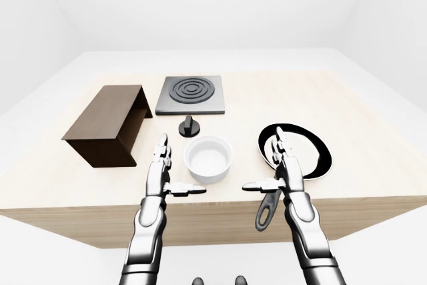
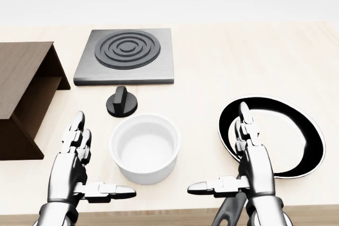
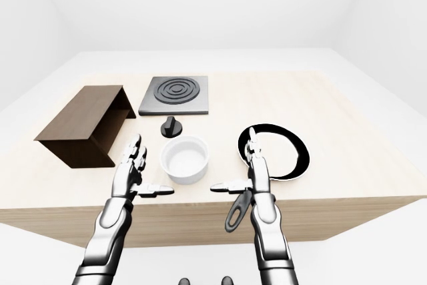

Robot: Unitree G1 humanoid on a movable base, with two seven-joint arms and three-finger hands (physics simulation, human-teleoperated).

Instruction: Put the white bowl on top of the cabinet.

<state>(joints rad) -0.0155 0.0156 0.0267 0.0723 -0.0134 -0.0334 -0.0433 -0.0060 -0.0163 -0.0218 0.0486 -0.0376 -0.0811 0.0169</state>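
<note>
Left hand (image 2: 79, 170) and right hand (image 2: 249, 165) — fingers spread, empty — flank the white bowl (image 2: 145, 147); cabinet (image 2: 24, 96) upper left of it.

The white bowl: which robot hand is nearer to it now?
The left robot hand, open just off the white bowl on its left in the head view. The right robot hand, also open, stands farther off, by the black pan.

Empty white bowl (image 2: 145, 147) sits upright on the desk (image 2: 238, 67); dark brown open-sided cabinet (image 1: 107, 123) lies well left.
</note>
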